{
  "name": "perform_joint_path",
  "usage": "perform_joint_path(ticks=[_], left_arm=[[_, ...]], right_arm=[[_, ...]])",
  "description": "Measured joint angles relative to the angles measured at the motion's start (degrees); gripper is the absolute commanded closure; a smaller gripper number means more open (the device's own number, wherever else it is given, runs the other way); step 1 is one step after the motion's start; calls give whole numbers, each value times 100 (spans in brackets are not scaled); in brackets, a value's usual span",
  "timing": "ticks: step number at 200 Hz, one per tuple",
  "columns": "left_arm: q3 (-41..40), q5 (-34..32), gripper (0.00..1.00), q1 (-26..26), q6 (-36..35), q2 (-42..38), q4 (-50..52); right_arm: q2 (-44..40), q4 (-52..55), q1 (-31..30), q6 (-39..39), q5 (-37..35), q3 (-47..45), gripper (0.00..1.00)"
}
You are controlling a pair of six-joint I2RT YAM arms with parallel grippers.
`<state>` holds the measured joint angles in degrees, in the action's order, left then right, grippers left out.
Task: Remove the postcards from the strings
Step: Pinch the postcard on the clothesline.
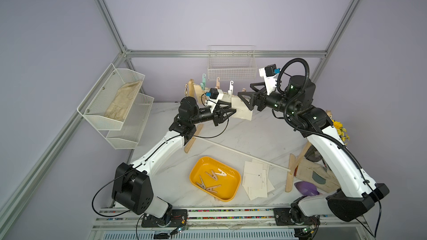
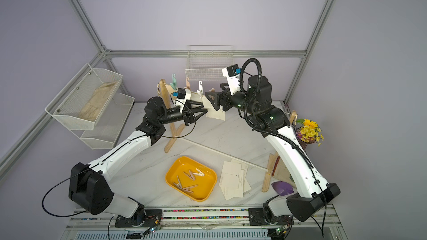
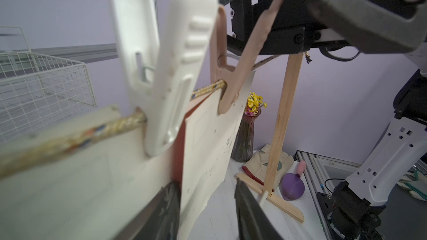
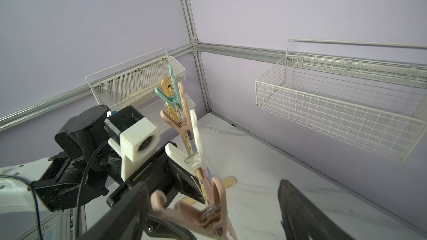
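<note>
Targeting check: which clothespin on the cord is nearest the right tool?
Pink plastic clothespin between the right tool's fingers; other pink hangs past the white.

We see the left pincer [image 1: 233, 108] at the hanging postcard's [image 1: 241, 112] edge and the right pincer [image 1: 245, 90] spread wide above it. Loose postcards [image 1: 255, 181] lie on the desk [image 1: 242, 139] beside the yellow tray [image 1: 192, 176].

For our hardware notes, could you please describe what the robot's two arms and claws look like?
The left arm and right arm have white links and black joints. The left claw and right claw are black triangular open frames. A corrugated black hose runs along the right arm; a thin black cable along the left.
</note>
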<state>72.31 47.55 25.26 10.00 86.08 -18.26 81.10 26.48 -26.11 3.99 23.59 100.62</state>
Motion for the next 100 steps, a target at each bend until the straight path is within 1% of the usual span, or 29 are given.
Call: perform_joint_path(ticks=[19, 33, 49, 72, 100], left_arm=[[0, 26, 69, 0, 13, 33, 28], [2, 42, 75, 0, 35, 31, 20], [2, 48, 79, 2, 44, 31, 15], [2, 57, 88, 11, 57, 31, -4], [2, 70, 96, 39, 120, 31, -44]], right_arm=[[122, 186, 2, -52, 92, 63, 17], [201, 319, 2, -90, 173, 114, 19], [251, 420, 2, -131, 258, 142, 23], [282, 470, 0, -181, 363, 151, 30], [284, 479, 2, -195, 446, 151, 40]])
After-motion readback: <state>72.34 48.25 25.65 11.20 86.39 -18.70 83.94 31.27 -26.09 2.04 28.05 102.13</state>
